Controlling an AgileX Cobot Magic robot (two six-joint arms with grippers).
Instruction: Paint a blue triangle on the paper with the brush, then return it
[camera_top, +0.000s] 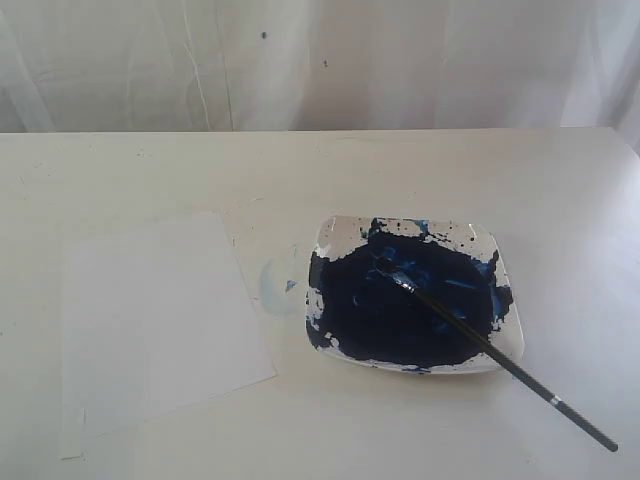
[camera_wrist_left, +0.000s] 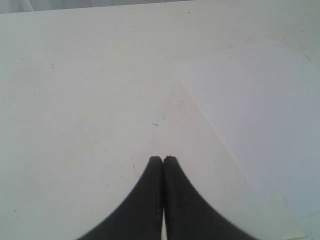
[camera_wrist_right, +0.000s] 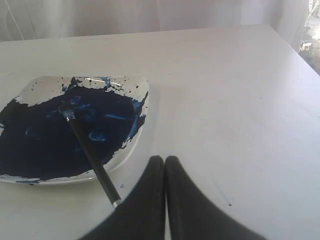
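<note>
- Your right gripper (camera_wrist_right: 164, 160) is hovering well above the desk (camera_wrist_right: 235, 85) with its jaws pressed together, holding nothing.
- Your left gripper (camera_wrist_left: 162, 160) is likewise sitting closed and empty, with a corner of the paper (camera_wrist_left: 265, 110) lying ahead of it and to one side.
- The brush (camera_wrist_right: 89, 147) is lying below and ahead of your right gripper: in the right wrist view its black handle is passing left of the fingertips, apart from them.
- Its long axis is running diagonally. The bristles are resting in the dark blue paint on the plate (camera_wrist_right: 45, 82), and the handle is crossing the plate's rim and sloping out over the desk.
- In the exterior view the brush (camera_top: 480, 345) is pointing its free end away from the plate (camera_top: 345, 232), toward the near right of the desk, so the right arm is looking like the nearer one for the pickup.
- You are probably needing to open the jaws first and turn them across that diagonal.
- The paper (camera_top: 160, 320) is lying blank, well to the left of the plate.
</note>
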